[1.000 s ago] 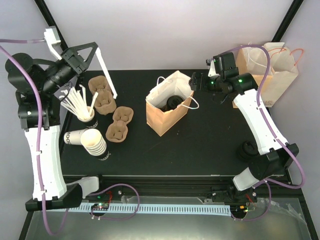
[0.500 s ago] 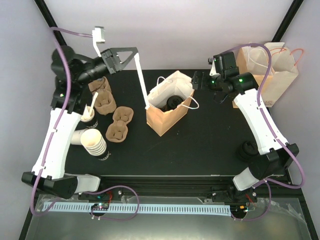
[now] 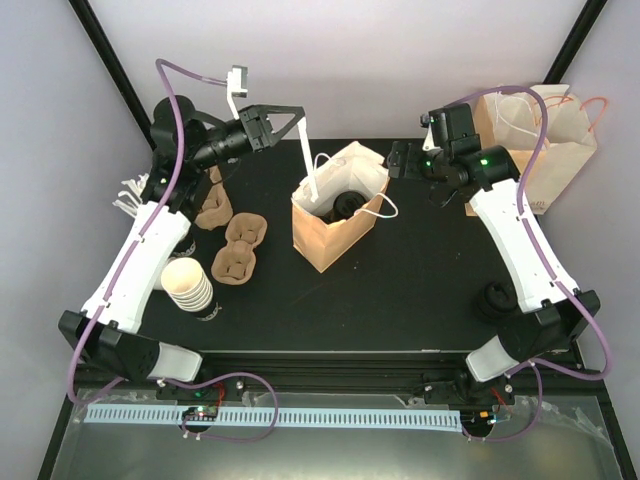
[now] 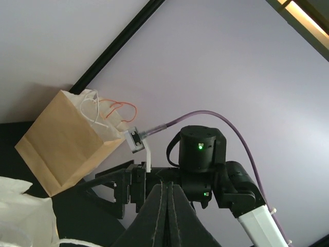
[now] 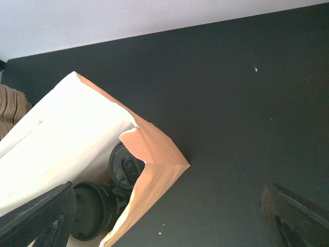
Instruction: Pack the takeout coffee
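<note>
Two takeout coffees (image 5: pixel 123 167) sit in the open paper bag (image 3: pixel 320 245). Left jaws pinch a thin white stick (image 3: pixel 308 160) above it, likely to drop in next. Right jaws stand wide open, empty.

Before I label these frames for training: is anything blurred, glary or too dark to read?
Top external: sharp and evenly lit, though the takeout coffee sinks into shadow inside the paper bag. Left wrist: a glaring light strip in the corner, shut fingers dark. Right wrist: the bag's white lining nearly washes out.
</note>
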Controlling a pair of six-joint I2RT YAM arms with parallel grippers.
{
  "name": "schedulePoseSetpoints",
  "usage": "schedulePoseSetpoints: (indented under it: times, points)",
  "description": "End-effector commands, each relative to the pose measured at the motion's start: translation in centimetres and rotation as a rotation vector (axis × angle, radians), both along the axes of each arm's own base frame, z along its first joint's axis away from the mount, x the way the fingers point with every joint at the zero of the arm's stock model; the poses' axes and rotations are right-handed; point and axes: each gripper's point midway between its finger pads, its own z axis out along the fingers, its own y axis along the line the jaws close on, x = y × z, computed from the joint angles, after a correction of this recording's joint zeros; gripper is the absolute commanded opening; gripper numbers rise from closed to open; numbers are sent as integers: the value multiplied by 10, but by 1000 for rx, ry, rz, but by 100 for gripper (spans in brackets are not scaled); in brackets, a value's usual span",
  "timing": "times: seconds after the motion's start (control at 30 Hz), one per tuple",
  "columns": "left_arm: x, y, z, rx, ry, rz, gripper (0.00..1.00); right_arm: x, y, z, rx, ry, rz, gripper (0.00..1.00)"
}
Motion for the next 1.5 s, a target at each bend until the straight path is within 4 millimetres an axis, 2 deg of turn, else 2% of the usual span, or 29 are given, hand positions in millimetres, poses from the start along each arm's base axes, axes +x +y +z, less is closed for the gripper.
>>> schedulePoseSetpoints:
  times: [0.0, 0.57, 0.87, 1.17, 1.47]
  points:
    - [5, -4, 19, -37, -63, 3, 1, -6, -11, 15, -8, -39, -36, 100]
    - [31, -28, 29, -18, -124, -8, 1, -4, -17, 18, -32, -66, -51, 100]
    - [46, -36, -1, 65, -109, 16, 2, -4, -20, 15, -50, -63, -60, 100]
    - [50, -43, -27, 119, -94, 14, 2, -1, -19, 16, -50, -66, -60, 100]
    - [48, -46, -44, 160, -80, 18, 2, -2, -17, 13, -45, -57, -49, 100]
